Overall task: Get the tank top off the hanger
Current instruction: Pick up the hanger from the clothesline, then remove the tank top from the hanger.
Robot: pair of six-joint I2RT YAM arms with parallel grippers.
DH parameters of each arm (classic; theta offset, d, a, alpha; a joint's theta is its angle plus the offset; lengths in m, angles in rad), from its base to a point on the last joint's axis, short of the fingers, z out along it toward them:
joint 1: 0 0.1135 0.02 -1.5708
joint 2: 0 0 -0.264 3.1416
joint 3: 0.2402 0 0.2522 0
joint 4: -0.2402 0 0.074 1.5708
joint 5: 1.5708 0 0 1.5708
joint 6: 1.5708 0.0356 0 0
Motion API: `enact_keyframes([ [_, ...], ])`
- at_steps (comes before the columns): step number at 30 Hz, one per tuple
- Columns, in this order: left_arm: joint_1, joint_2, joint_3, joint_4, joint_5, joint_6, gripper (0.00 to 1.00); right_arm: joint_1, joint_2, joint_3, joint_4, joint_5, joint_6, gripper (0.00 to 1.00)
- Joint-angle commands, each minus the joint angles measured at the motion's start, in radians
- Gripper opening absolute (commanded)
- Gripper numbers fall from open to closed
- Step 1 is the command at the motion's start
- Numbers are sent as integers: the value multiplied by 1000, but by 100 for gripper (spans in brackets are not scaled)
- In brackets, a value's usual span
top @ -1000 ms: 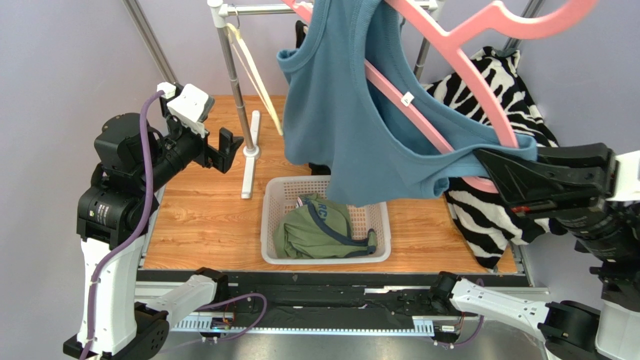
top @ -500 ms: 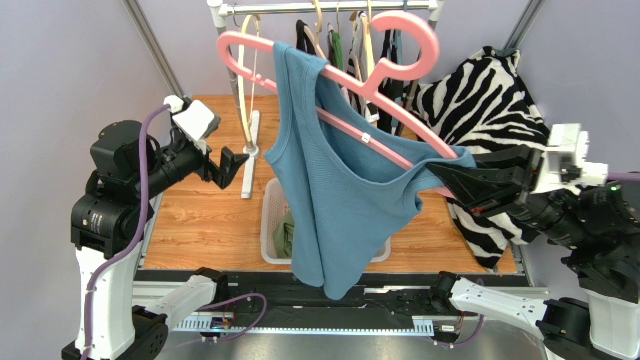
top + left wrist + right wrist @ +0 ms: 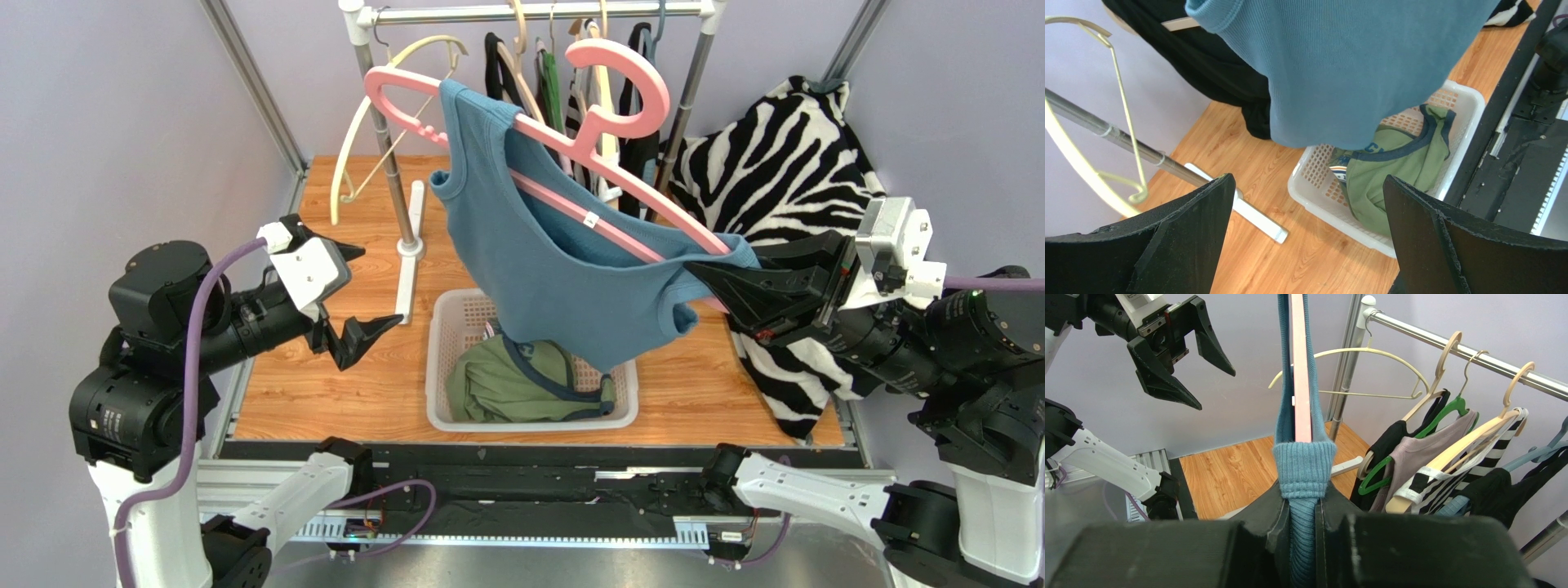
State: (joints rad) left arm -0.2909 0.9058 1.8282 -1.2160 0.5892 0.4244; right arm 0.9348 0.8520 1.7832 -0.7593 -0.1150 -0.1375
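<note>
A blue tank top (image 3: 552, 263) hangs on a pink hanger (image 3: 610, 83), which is held tilted in the air in front of the rack. My right gripper (image 3: 718, 279) is shut on the hanger's lower right end, with the tank top's shoulder strap pinched over it. In the right wrist view, blue ribbed fabric (image 3: 1303, 465) fills the shut jaws of the right gripper (image 3: 1303, 505) and the pink hanger (image 3: 1298, 367) rises above them. My left gripper (image 3: 378, 288) is open and empty, left of the tank top and apart from it. From the left gripper (image 3: 1308, 180), the tank top (image 3: 1352, 67) hangs ahead.
A white basket (image 3: 442, 368) below the tank top holds a green garment (image 3: 515, 380). The clothes rack's pole (image 3: 390, 147) carries an empty cream hanger (image 3: 368, 135) and several hung garments (image 3: 552, 61). A zebra-print cloth (image 3: 797, 159) lies at the right.
The right arm has brought the hanger and tank top lower and toward the middle, and the cloth's hem has swung up over the basket. The left arm has moved at about the same height, still open.
</note>
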Motion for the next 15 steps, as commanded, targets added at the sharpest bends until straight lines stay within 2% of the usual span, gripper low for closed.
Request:
enact_keyframes([
  [1,6,4,46,-31,50,43,99,6,-27,-34,89,-11,-24,0],
  [5,6,-2,88,-71,67,71,99,4,-51,-113,74,-20,-17,0],
  [11,6,-34,137,-148,188,178,99,4,-80,-235,51,-77,6,0],
  [15,6,-76,85,-119,291,225,99,4,-88,-294,52,-168,1,0],
])
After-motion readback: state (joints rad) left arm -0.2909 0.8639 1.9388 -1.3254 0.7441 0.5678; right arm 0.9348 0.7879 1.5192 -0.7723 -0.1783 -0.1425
